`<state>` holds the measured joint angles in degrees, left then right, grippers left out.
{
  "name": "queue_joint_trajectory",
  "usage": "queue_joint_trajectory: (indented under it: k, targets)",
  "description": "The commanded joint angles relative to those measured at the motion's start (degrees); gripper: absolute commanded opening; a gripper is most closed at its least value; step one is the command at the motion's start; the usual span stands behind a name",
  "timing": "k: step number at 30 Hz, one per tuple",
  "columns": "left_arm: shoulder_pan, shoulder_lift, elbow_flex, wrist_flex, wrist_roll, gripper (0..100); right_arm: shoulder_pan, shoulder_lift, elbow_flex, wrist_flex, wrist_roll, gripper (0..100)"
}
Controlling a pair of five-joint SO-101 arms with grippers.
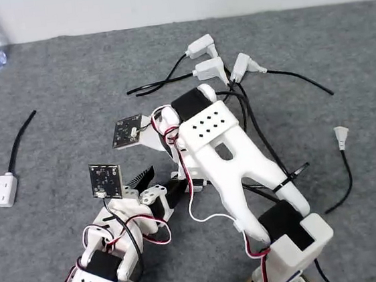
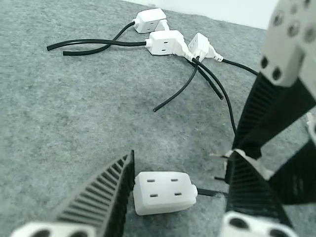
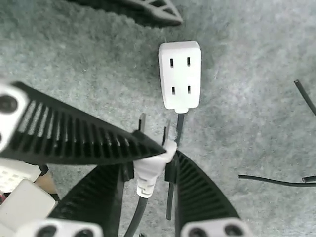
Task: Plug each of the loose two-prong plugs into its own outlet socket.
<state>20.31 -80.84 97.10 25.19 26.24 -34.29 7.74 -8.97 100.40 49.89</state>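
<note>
Right wrist view: right gripper (image 3: 168, 153) clamped on two-prong plug (image 3: 149, 168); prongs aimed at outlet socket (image 3: 180, 74), just short, not touching. Left wrist view: left gripper (image 2: 182, 158) spread wide, same socket flat on grey mat (image 2: 74, 123) between its fingers. Three other sockets (image 1: 208, 68) clustered far centre.

Bright, even, diffuse light from above. Shadows on the tabletop (image 1: 38, 251) are soft and faint, a bit darker under the arms (image 1: 205, 146).
</note>
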Motion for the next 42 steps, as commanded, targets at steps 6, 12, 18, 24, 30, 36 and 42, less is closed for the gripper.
queue_joint_trajectory:
  k: [6, 12, 18, 24, 30, 36, 42]
  targets:
    - [0.44, 0.26, -0.31, 0.09, 0.09, 29, -2.68, -7.96, -3.08, 2.59, -0.88, 0.9]
    - [0.44, 0.26, -0.31, 0.09, 0.09, 29, -2.68, -13.23, -1.67, 2.59, -2.11, 0.9]
    - [0.44, 0.26, -0.31, 0.09, 0.09, 29, -2.59, -13.58, -0.35, 2.59, -2.55, 0.9]
    - [0.44, 0.26, -0.31, 0.09, 0.09, 29, -2.59, -13.58, -0.26, 2.51, -2.55, 0.9]
    - [0.53, 0.00, -0.31, 1.58, 0.09, 29, -2.59, -13.58, -0.35, 2.42, -2.55, 0.9]
    - [0.53, 0.00, -0.31, 1.58, 0.09, 29, -2.77, -15.69, -0.35, 2.33, -2.46, 0.9]
    - [0.00, -0.09, -0.31, 1.41, 0.09, 29, -2.51, -15.43, 0.18, 2.33, -2.02, 0.9]
